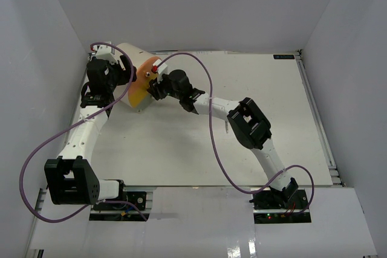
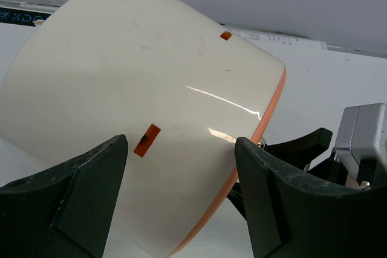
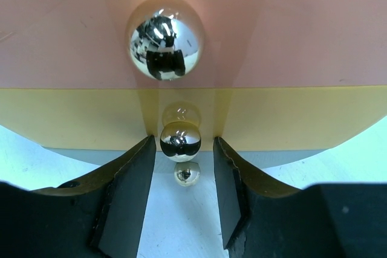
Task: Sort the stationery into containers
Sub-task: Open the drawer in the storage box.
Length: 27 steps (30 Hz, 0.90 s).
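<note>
Organizer (image 1: 142, 77) lies on its side at far-left of table (image 1: 260, 89), cream body toward the left wall, round face turned right toward mid-table. Left gripper (image 2: 181, 155) is spread wide, its 2 black fingers (image 2: 84, 179) set over the cream shell, 1 each side of a small orange slot (image 2: 147, 140); can't tell if they press on it or just sit close. Orange rim (image 2: 273, 110) of the face shows at the right of that view. Right gripper (image 3: 181, 161) is up at the face, jaws only a little apart, w/ the middle knob (image 3: 180, 141) between them; a thin gap shows each side, wider on the right, so no clear grip. That knob sits on the yellow band (image 3: 290, 119) in the middle of the face. Upper knob (image 3: 165, 38), bigger in view, sits on the pink band (image 3: 302, 22) above it. Top view: left arm reaches the organizer's body from the left, and right arm stretches across the table from its base to the face.
</note>
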Each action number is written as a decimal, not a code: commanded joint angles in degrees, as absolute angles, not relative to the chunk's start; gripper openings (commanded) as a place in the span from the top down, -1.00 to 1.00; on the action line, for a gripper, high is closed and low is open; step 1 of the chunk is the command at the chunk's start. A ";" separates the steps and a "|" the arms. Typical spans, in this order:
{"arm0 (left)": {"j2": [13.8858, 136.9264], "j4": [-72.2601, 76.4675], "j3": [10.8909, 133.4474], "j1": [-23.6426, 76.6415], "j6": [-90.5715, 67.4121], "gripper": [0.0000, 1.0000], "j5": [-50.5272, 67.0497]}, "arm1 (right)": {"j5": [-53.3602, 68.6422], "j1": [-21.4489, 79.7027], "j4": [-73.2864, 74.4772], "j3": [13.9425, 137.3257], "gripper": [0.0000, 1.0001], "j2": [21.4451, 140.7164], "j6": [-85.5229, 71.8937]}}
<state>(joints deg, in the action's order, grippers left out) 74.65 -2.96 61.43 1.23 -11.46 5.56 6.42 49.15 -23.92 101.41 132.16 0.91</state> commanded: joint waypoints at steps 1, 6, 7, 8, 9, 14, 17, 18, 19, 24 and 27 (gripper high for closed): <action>73.48 -5.45 60.29 1.49 -12.39 -0.62 8.26 | 6.15 49.22 -27.68 100.99 0.02 127.71 1.85; 73.65 -5.45 60.38 1.49 -12.48 -0.63 8.44 | 6.33 49.22 -28.21 100.37 0.05 127.00 1.85; 73.65 -5.45 60.47 1.49 -12.48 -0.63 8.44 | 6.42 49.13 -28.21 100.37 0.05 126.83 1.85; 73.65 -5.45 60.47 1.49 -12.48 -0.62 8.35 | 6.42 49.13 -28.30 100.11 0.06 126.74 1.85; 73.65 -5.54 60.47 1.49 -12.48 -0.62 8.35 | 6.42 49.22 -28.39 100.11 0.09 126.74 1.85; 73.65 -5.54 60.38 1.49 -12.48 -0.62 8.44 | 6.42 49.22 -28.30 100.11 0.21 127.00 1.85; 73.65 -5.54 60.47 1.49 -12.48 -0.62 8.44 | 6.42 49.22 -27.69 100.28 0.31 127.35 1.85; 73.65 -5.54 60.47 1.49 -12.48 -0.62 8.44 | 6.50 49.13 -27.60 100.28 0.37 127.53 1.85; 73.65 -5.54 60.47 1.49 -12.48 -0.62 8.44 | 6.50 49.13 -27.51 100.20 0.40 127.53 1.85; 73.65 -5.63 60.47 1.41 -12.48 -0.61 8.26 | 6.15 49.22 -27.33 98.27 0.61 126.48 2.02; 73.74 -5.71 60.47 1.32 -12.48 -0.62 7.74 | 5.98 49.04 -27.33 96.25 0.68 125.07 2.37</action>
